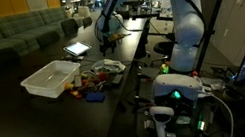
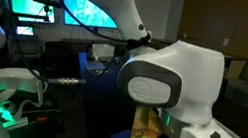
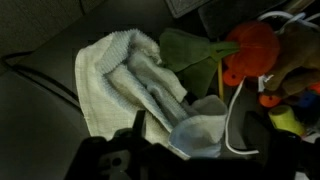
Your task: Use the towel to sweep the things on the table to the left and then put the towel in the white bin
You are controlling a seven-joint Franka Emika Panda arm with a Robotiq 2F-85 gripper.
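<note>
The pincer point(image 3: 190, 152) comes in from the bottom of the wrist view. It looks dark and blurry. Its two jaws are wide apart and they hold nothing.

Right by it lies the towel point(image 3: 125, 80). It is white and bunched up in soft folds. One pale fold reaches down close to the pincer. Next to the towel is a green piece point(image 3: 190, 48). An orange toy point(image 3: 250, 55) touches the green piece. A yellow toy point(image 3: 285, 120) lies lower down at the side. A thin white cord point(image 3: 232, 115) curls past them.

In an exterior view, the towel point(image 1: 112, 67) lies on the dark, shiny table point(image 1: 31, 125). The things point(image 1: 92, 81) sit in a little heap just beside it, and a blue toy point(image 1: 94, 96) is at the near edge of the heap. The white bin point(image 1: 49, 81) stands on the far side of the heap from the towel, close to the things. A tablet point(image 1: 76, 48) with a bright screen lies behind the bin. The big white arm point(image 1: 187, 17) rises at the table's edge.

In an exterior view, a fat white part of the arm point(image 2: 162, 86) fills much of the picture. Glowing screens point(image 2: 83, 12) shine behind it.
</note>
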